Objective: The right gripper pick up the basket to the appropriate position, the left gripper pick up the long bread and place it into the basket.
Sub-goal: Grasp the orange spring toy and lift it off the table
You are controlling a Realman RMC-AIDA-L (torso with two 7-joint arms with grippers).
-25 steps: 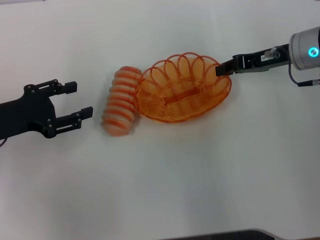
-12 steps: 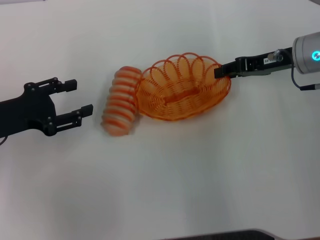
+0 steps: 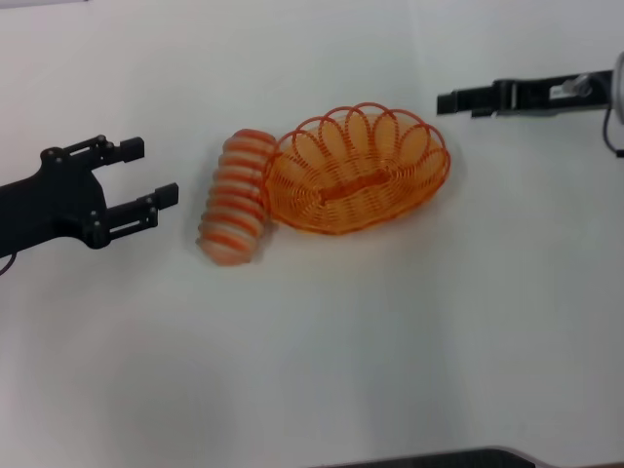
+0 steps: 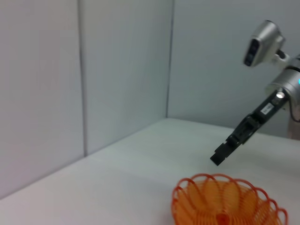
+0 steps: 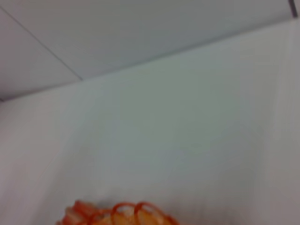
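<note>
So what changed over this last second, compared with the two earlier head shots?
The right gripper let go of the basket rim and pulled up and away; it now hangs clear of the basket, as the left wrist view confirms. The left gripper shifted slightly, open, still short of the long bread. Basket and bread stayed put, the bread against the basket's outside on the table.

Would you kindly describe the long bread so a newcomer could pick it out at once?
On the white table, find the orange wire basket near the middle. The long bread lies against the basket's end nearer the left gripper. It is the only solid thing there: a pale cream loaf with orange-red crosswise stripes.
</note>
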